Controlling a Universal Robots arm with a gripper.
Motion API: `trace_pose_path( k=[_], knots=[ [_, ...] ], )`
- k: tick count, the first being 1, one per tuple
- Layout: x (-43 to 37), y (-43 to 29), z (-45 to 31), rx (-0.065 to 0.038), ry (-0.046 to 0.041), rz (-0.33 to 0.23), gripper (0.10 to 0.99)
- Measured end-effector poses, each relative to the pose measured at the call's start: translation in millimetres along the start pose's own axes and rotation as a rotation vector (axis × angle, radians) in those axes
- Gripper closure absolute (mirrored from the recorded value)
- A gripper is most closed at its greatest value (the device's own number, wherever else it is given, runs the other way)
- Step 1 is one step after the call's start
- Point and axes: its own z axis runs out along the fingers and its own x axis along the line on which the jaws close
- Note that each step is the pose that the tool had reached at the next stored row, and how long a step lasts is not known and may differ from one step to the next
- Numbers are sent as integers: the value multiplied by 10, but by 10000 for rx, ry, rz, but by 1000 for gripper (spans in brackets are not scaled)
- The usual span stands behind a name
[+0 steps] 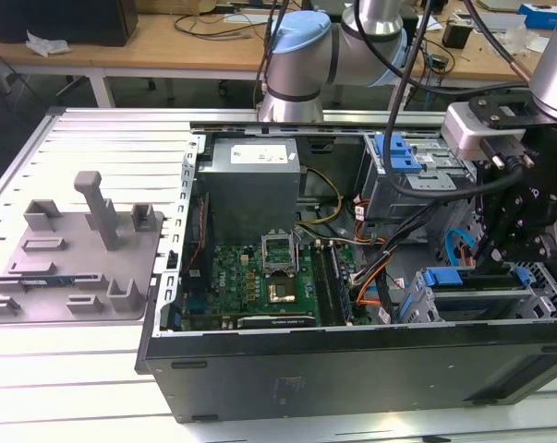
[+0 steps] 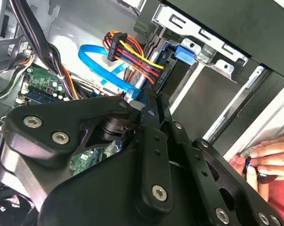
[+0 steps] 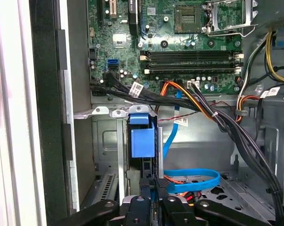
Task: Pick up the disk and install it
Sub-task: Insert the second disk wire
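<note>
Blue-railed disk (image 3: 142, 141) sits clamped in my claw (image 3: 150, 186) inside its bay; judgement: keep it square to the slot.

- On the bench (image 1: 66, 369), an open computer case (image 1: 352, 369), lying on its side.
- Toward the exterior view's left of the case, a fixture with upright posts (image 1: 79, 254), flat on the bench.
- Inside the case, a motherboard (image 1: 260, 281) at the middle, a power supply (image 1: 252, 180) behind it.
- At the exterior view's right, drive cages (image 1: 472, 295), the hand (image 1: 523, 231) above them.
</note>
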Motion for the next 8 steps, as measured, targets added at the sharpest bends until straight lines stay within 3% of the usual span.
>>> trace_pose_path(
  k=[8],
  knots=[
    [0, -4, 29, 0, 0, 0, 925]
  ],
)
